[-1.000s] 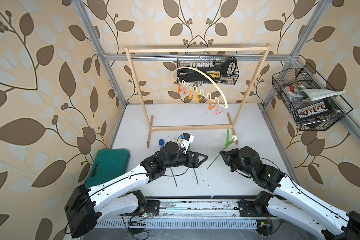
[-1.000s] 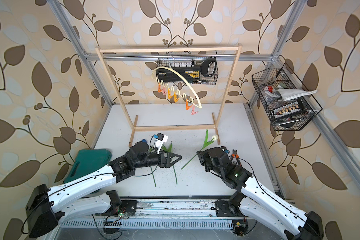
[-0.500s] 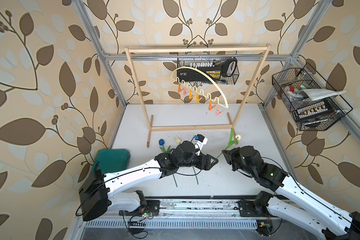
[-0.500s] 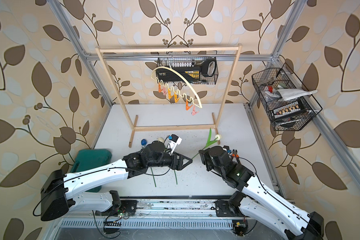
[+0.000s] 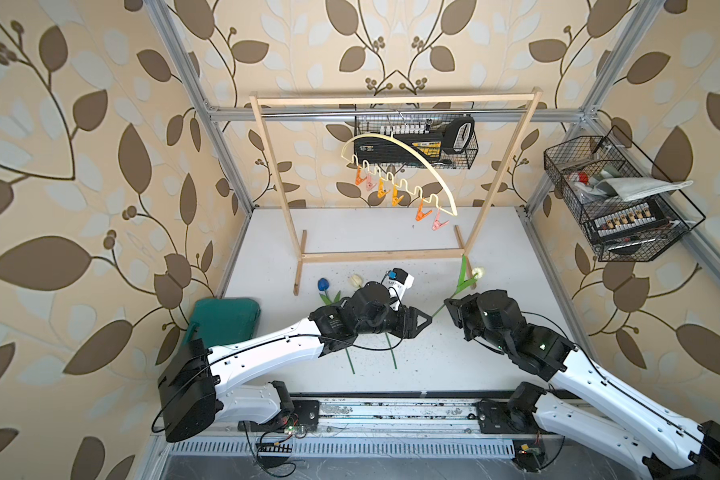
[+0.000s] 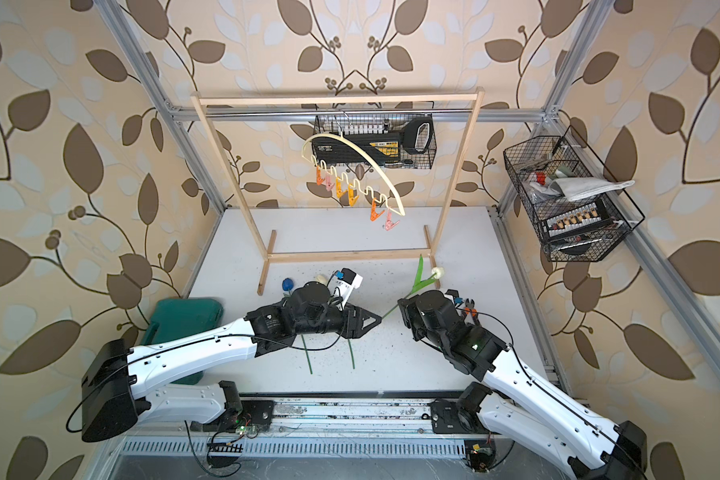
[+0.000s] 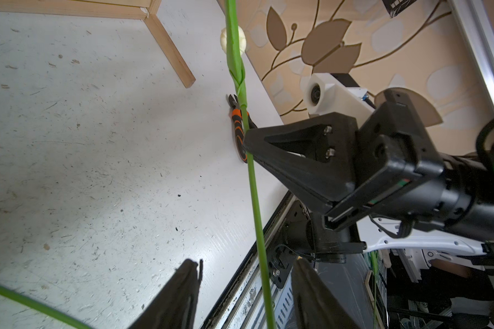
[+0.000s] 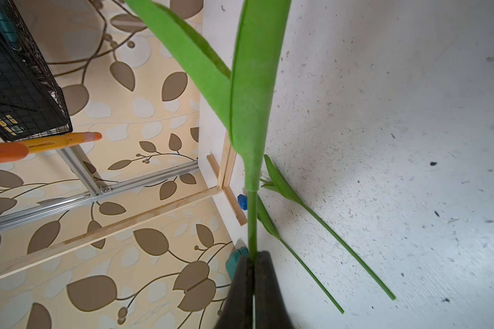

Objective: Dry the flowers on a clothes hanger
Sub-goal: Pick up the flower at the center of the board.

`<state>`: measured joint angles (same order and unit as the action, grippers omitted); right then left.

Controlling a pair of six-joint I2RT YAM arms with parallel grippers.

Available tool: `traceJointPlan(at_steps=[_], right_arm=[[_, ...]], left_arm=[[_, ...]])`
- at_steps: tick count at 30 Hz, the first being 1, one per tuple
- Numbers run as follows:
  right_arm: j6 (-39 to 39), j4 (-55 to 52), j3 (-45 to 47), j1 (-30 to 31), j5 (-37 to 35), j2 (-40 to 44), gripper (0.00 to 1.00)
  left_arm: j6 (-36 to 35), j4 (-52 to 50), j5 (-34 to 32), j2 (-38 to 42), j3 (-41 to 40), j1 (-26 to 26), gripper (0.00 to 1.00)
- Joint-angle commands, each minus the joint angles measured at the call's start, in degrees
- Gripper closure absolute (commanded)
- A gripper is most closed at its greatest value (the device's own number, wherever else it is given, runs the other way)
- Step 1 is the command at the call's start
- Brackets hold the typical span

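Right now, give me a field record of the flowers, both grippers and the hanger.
held flower: cream tulip, raised off the table
right gripper: shut on that tulip's stem
left gripper: open, fingers either side of the same stem, lower down, not gripping
flowers on table: blue tulip and second cream tulip, side by side, stems partly under the left arm
clothes hanger: hanging on the wooden rack
pegs: all empty
progress: no flower pegged yet

Left arm [image 5: 267, 353] reached the tulip [image 5: 459, 290], jaws narrowing
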<state>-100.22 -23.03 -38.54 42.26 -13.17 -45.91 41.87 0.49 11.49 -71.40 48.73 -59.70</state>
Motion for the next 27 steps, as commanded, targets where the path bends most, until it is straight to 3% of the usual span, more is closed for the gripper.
traceJointPlan(at_steps=[1,6,13,18,25,27], right_arm=[[1.7,-0.6,-2.4,0.4,-1.5,-1.0,1.00],[2.4,0.0,-3.3,0.4,-1.6,-2.3,1.00],[2.7,0.2,-3.6,0.7,-1.4,-2.8,1.00],[3.1,0.0,-3.8,0.6,-1.6,-2.9,1.00],[3.2,0.2,-4.0,0.7,-1.3,-3.7,1.00],[3.5,0.2,-4.1,0.7,-1.1,-4.0,1.00]], left_arm=[[0.0,1.3,-0.2,-0.9,1.3,-0.3,0.44],[0.2,1.6,0.4,-1.6,1.4,-0.2,0.50],[0.3,1.4,-0.2,-1.3,1.3,-0.3,0.71],[0.6,0.8,-0.9,-1.5,1.4,-0.3,0.75],[1.1,-1.3,-3.1,-1.2,1.9,-0.3,0.98],[1.4,-2.5,-4.1,-1.1,2.0,-0.3,1.00]])
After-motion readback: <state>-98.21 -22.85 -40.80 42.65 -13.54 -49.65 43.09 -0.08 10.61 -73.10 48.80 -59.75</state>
